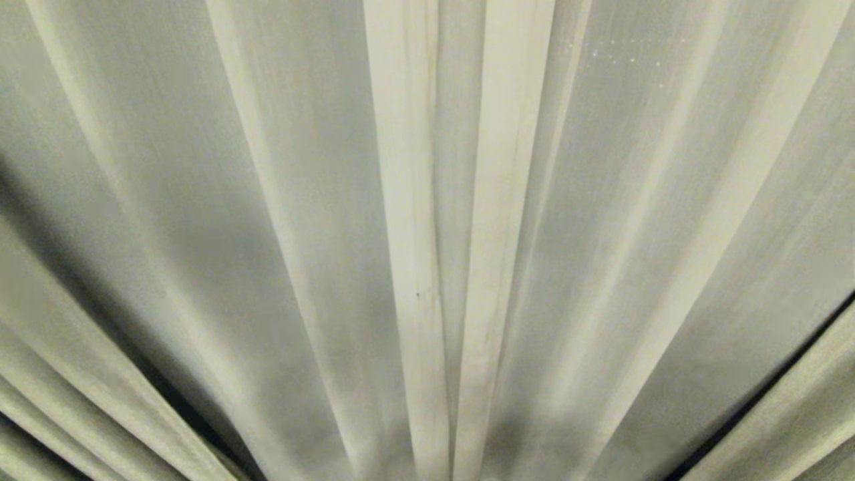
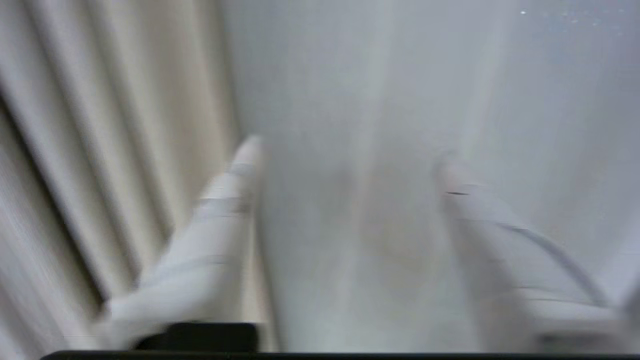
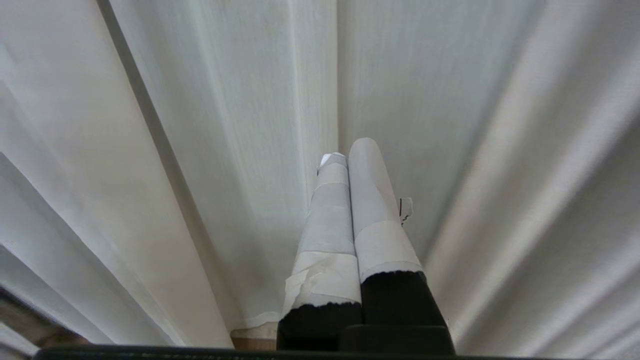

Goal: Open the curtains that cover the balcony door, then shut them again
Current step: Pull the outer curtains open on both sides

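The curtains (image 1: pixel 300 200) fill the head view: thin off-white sheer panels meet at two pale hems in the middle. Thicker beige folds (image 1: pixel 67 401) hang at the lower corners. The balcony door is hidden behind them. Neither arm shows in the head view. In the left wrist view my left gripper (image 2: pixel 350 155) is open. Its taped white fingers (image 2: pixel 235 190) stand wide apart in front of the sheer curtain (image 2: pixel 375 75), with thick pleats (image 2: pixel 100 100) beside it. My right gripper (image 3: pixel 347 150) is shut on nothing, pointing at the curtain folds (image 3: pixel 225 100).
A small strip of wooden floor (image 3: pixel 252 344) shows under the curtain hem near the right gripper. A dark gap (image 1: pixel 768 394) separates the sheer from the thick fold at the lower right of the head view.
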Tool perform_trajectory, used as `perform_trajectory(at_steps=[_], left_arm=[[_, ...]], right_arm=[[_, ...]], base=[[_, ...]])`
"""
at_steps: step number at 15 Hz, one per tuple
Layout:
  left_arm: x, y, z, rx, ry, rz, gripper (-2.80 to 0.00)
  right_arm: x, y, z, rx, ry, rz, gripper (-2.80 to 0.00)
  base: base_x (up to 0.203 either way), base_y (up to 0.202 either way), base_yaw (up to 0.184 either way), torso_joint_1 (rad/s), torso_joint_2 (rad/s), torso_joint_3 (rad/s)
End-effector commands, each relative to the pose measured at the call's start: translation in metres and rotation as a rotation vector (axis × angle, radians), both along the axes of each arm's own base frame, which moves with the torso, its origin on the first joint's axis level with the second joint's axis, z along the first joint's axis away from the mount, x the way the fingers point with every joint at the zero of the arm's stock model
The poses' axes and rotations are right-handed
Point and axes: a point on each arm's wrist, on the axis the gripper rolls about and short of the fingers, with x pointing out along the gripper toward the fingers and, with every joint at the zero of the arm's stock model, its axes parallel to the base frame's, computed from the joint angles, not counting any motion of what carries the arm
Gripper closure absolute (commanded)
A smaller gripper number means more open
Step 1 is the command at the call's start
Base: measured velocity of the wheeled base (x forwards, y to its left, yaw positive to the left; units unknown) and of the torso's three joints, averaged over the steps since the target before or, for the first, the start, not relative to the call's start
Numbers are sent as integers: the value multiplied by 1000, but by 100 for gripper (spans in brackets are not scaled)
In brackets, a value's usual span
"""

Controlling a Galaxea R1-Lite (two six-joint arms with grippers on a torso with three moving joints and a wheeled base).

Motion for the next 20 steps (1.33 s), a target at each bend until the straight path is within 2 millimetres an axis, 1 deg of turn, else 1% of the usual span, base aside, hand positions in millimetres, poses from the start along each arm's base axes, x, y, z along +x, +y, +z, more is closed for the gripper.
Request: perform_trajectory(at_steps=[1, 3, 5, 7, 9, 11, 13, 16, 18, 20], left_arm=[[-19, -39, -8, 62, -28, -5, 0], [-25, -53, -24, 53, -23, -6, 0], [-28, -59, -38, 39, -16, -8, 0], [-28, -60, -51, 20, -6, -9, 0], [-27, -57, -59, -1, 5, -7, 0], [-24, -51, -61, -7, 23, -3, 0], [-18, -39, -64, -10, 61, -42, 0], [-4, -28, -75, -19, 133, -181, 0], [10, -28, -85, -32, 192, -219, 0], [25, -32, -96, -36, 278, -207, 0]], right_arm=[[0, 0, 0, 0, 0, 0, 0], [0, 0, 0, 0, 0, 0, 0], [0, 0, 0, 0, 0, 0, 0], [0, 0, 0, 0, 1, 1, 0], [0, 0, 0, 0, 0, 1, 0], [0, 0, 0, 0, 0, 1, 0], [0, 0, 0, 0, 1, 1, 0], [0, 0, 0, 0, 0, 1, 0], [0, 0, 0, 0, 0, 1, 0], [0, 0, 0, 0, 0, 1, 0]], base=[[0, 0, 0, 0, 0, 0], [0, 0, 0, 0, 0, 0], [0, 0, 0, 0, 0, 0], [0, 0, 0, 0, 0, 0], [0, 0, 0, 0, 0, 0], [0, 0, 0, 0, 0, 0], [0, 0, 0, 0, 0, 0], [0, 0, 0, 0, 0, 0], [0, 0, 0, 0, 0, 0], [0, 0, 0, 0, 0, 0]])
